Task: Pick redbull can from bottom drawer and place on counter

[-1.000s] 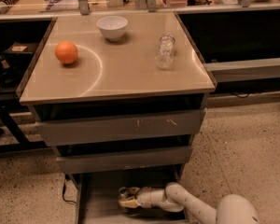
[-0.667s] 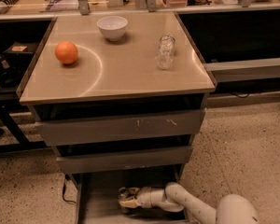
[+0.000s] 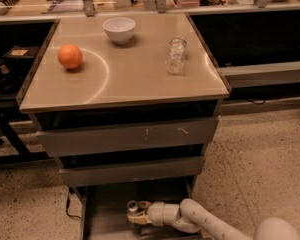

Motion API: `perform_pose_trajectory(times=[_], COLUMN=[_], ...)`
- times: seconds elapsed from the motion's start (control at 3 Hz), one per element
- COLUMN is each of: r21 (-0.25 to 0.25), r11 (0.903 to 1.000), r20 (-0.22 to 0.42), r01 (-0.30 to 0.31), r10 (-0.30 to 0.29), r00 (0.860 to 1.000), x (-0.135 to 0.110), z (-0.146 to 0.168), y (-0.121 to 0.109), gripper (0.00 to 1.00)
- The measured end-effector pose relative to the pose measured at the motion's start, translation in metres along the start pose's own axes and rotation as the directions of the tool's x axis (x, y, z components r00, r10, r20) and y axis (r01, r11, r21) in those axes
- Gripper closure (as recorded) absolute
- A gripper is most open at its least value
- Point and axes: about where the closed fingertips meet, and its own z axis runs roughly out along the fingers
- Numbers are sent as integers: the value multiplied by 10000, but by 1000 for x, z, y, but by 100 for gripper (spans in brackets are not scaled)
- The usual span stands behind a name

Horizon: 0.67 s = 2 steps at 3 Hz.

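Observation:
The bottom drawer (image 3: pixel 104 215) is pulled open under the two upper grey drawers. The redbull can (image 3: pixel 132 205) is in it, near the middle, with its silver top showing. My gripper (image 3: pixel 135 216) reaches in from the right, low inside the drawer, and its tan fingers are closed around the can. The can is being lifted off the drawer floor. The counter (image 3: pixel 135 76) is the glossy beige top above, with a faint white arc mark.
On the counter stand an orange (image 3: pixel 70 57) at the left, a white bowl (image 3: pixel 119 30) at the back and a clear plastic bottle (image 3: pixel 176 55) at the right. The upper drawer fronts (image 3: pixel 125 136) overhang the open drawer. Speckled floor lies to the right.

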Motion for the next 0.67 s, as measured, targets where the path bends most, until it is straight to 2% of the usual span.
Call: perform_pose_trajectory(times=[0.33, 0.67], r21=[578, 954], r11=[9973, 9889], r20=[292, 426], r01=[456, 1137], r10=[-473, -1182], r00=[9985, 9921], x=[-29, -67], z=[-18, -31], y=[23, 58], gripper=[100, 100])
